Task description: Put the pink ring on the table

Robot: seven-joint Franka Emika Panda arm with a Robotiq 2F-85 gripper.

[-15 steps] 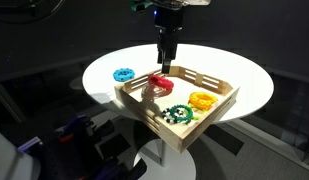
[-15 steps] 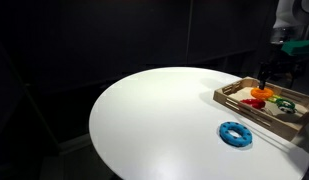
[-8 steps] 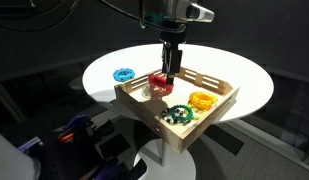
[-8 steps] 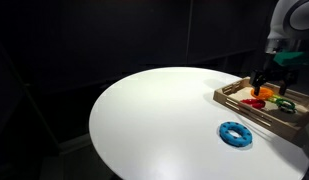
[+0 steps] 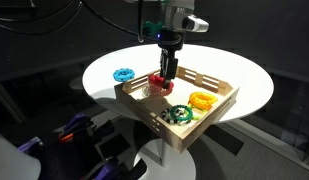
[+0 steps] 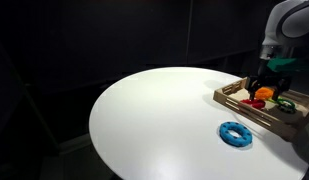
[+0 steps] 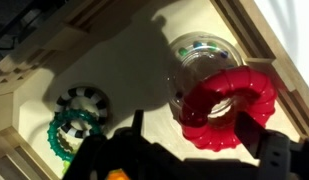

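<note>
**Pincer (image 5: 166, 74) low in the tray, pink ring not gripped**

Its fingers are spread and released, holding nothing, hanging just above the floor of the square wooden tray (image 5: 142, 112). In the wrist view the pink ring (image 7: 229, 108) lies flat on the tray floor just ahead of the fingertips, overlapping a clear round piece (image 7: 199, 55) beyond it. A green ring and a black-and-white ring (image 7: 76, 118) lie off to one side. Farther out sits a yellow ring (image 5: 201, 100), also in the tray. The blue ring (image 5: 124, 74) rests outside it on the white counter (image 5: 239, 70).
</note>
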